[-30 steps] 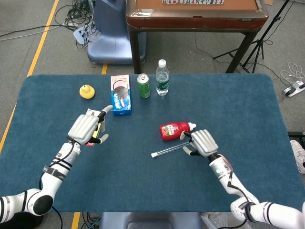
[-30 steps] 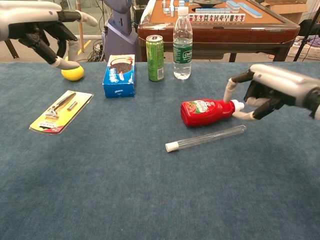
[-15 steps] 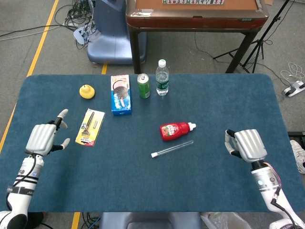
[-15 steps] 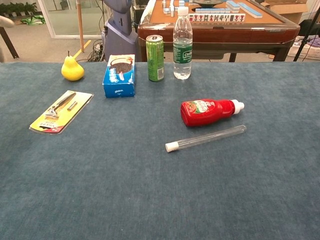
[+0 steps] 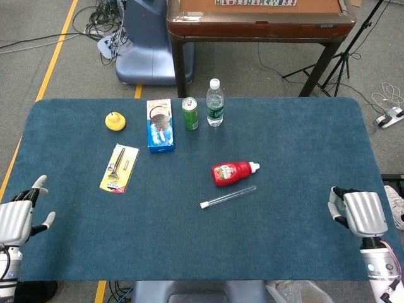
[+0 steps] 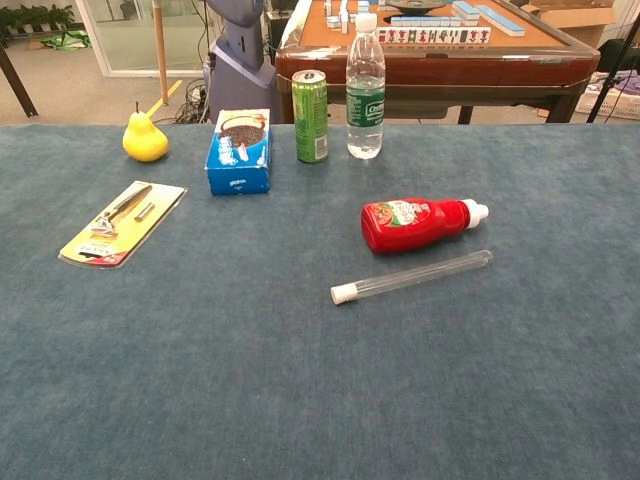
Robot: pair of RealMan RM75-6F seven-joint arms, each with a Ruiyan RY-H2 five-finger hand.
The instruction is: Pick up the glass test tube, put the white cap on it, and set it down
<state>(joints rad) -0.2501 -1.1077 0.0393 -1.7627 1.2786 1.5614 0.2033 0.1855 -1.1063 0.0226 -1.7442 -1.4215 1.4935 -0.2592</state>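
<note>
Test tube [image 6: 412, 277]: one, clear glass, lying on its side on the blue bench [image 5: 303, 139], white cap [image 6: 343, 293] fitted on its near-left end, just in front of the ketchup bottle. By size we also count one bench, one water bottle [image 6: 365, 85], one biscuit box [image 6: 241, 151], one razor card [image 6: 122, 222], one ketchup bottle [image 6: 418, 223], one green can [image 6: 310, 116], one yellow pear [image 6: 144, 138]. Left hand [image 5: 16, 218], at the bench's near-left edge: fingers apart, holding nothing. Right hand [image 5: 360, 213], near-right edge: we see nothing held and its fingers curled, but we cannot tell how far.
</note>
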